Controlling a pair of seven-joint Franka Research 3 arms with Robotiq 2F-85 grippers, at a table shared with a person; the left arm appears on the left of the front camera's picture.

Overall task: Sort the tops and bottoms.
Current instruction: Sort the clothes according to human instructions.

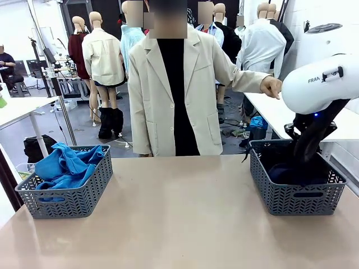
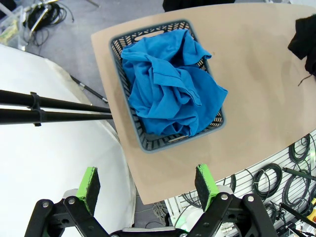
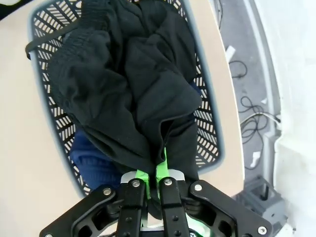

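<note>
From the front, a grey basket (image 1: 66,193) sits at the table's (image 1: 179,218) left edge, heaped with a blue garment (image 1: 66,167). A second grey basket (image 1: 296,185) stands at the right edge; my right arm (image 1: 320,89) dips into it, and dark cloth lies inside. A person (image 1: 174,89) in a cream jacket stands at the far edge, one hand (image 1: 272,87) stretched toward my right arm.

My left wrist view looks down on the blue garment (image 2: 170,84) filling its basket (image 2: 118,64) near the table's corner. My left gripper (image 2: 148,183) hangs above with its jaws spread wide, nothing between them.

In my right wrist view, my right gripper (image 3: 149,175) is pinched tight on a black garment (image 3: 128,84), which drapes down into the basket (image 3: 49,24). Something dark blue (image 3: 89,155) lies beneath it.
</note>
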